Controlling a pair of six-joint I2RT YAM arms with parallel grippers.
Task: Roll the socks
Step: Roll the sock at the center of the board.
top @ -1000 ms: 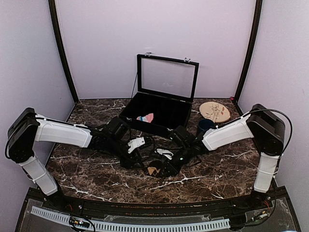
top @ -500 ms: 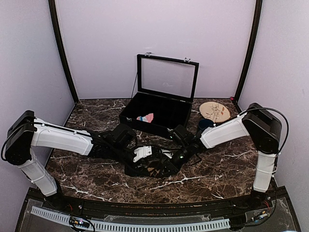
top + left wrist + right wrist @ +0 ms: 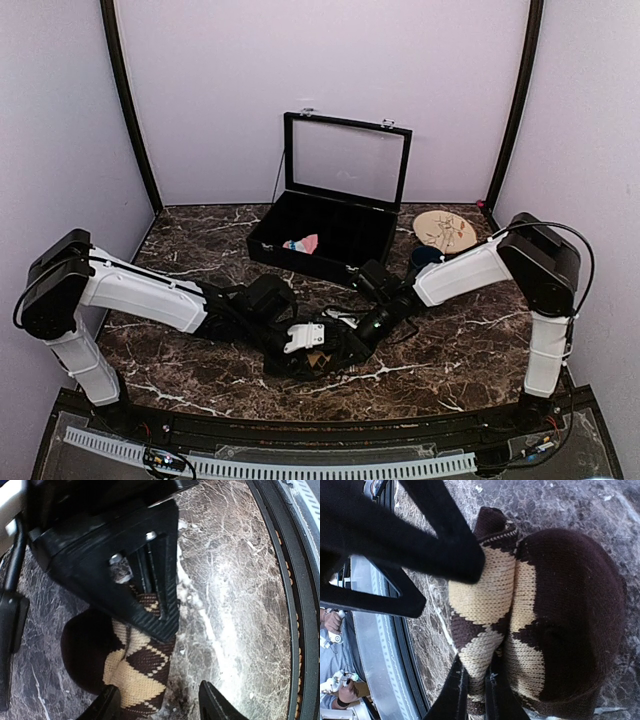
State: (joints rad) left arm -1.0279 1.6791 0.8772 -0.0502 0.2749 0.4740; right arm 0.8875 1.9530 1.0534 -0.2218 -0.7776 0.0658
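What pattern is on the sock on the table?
Dark brown sock with tan argyle diamonds; right wrist view shows it best.

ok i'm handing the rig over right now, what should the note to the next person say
Left pincer: open by the brown argyle sock, not gripping it.
Right pincer: shut on a fold of that sock.
The sock lies bunched on the table between the arms and looks partly rolled.
Pink sock: in the black box at the back, too small to tell if rolled.
To do: finish the brown roll, then check the pink one.
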